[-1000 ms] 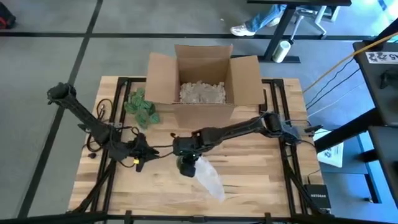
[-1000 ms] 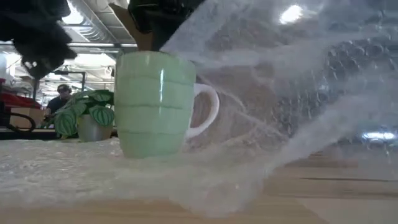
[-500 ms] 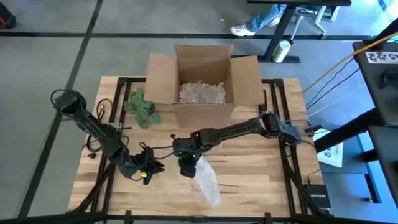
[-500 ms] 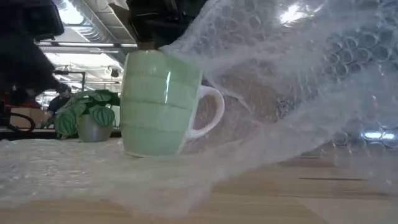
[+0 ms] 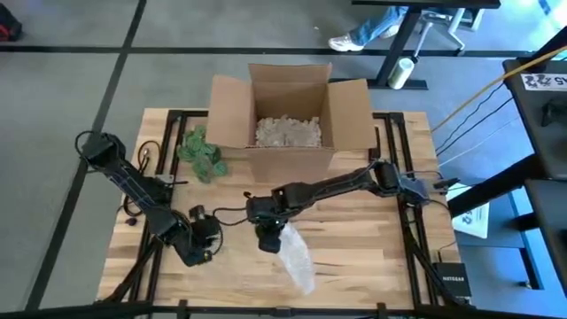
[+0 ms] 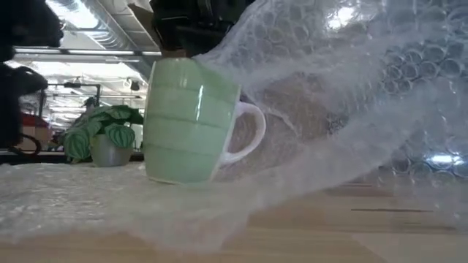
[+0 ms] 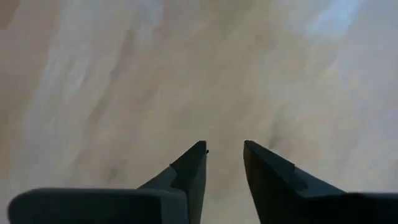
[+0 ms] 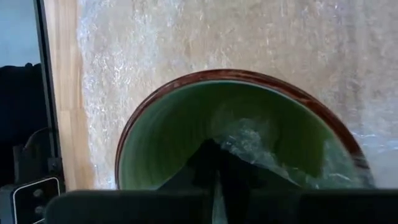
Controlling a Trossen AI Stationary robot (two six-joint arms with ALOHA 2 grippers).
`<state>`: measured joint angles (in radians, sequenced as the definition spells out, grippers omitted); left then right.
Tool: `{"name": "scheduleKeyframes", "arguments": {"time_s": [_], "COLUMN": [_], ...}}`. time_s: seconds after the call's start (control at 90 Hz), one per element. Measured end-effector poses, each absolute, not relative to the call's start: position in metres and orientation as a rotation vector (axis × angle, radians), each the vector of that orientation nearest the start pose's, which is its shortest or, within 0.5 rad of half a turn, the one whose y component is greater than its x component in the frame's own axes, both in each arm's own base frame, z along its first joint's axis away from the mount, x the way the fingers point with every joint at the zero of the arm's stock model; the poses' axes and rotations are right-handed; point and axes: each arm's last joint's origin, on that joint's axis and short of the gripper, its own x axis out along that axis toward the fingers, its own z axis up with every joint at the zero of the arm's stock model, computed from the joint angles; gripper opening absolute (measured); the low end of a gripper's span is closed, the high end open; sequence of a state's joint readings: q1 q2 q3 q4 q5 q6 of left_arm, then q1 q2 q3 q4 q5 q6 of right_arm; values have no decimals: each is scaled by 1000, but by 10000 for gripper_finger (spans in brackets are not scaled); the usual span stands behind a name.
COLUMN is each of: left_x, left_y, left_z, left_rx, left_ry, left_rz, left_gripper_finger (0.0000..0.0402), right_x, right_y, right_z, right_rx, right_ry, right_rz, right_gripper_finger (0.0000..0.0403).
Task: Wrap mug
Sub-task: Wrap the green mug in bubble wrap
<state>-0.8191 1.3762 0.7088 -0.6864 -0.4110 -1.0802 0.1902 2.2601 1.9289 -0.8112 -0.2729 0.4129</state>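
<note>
Near the front edge of the surface, the mug stands upright on bubble wrap, long axis vertical, mouth up, handle toward the right edge. The right claw sits directly above, fingers pressed together, pinching wrap into the mouth. The left claw, slightly spread, empty, hangs toward the front-left corner.

Mug: pale green, ribbed, white handle, brown-edged rim, glossy green interior; tilted slightly, base on the wrap, directly under the closed jaws of the right gripper, which reach into its mouth. Bubble wrap: clear sheet, spread beneath the mug, one side lifted and draped from the jaws over the handle side.
</note>
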Motion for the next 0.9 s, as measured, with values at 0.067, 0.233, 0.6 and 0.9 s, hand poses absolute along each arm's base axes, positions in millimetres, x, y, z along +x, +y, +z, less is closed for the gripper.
{"name": "scheduleKeyframes", "arguments": {"time_s": [0.067, 0.233, 0.6, 0.9], "left_x": [152, 142, 127, 129], "left_y": [-152, -161, -173, -185], "left_z": [166, 165, 163, 142], "left_rx": [-194, -265, -389, -395], "left_ry": [1152, 1182, 1209, 1263], "left_rz": [302, 293, 328, 367], "left_gripper_finger": [90, 90, 90, 90], "right_x": [469, 469, 470, 472], "right_y": [98, 98, 98, 99], "right_z": [197, 197, 198, 199], "right_rx": [405, 385, 383, 388], "right_ry": [1218, 1214, 1204, 1184], "right_rz": [170, 184, 188, 202], "right_gripper_finger": [0, 0, 0, 0]}}
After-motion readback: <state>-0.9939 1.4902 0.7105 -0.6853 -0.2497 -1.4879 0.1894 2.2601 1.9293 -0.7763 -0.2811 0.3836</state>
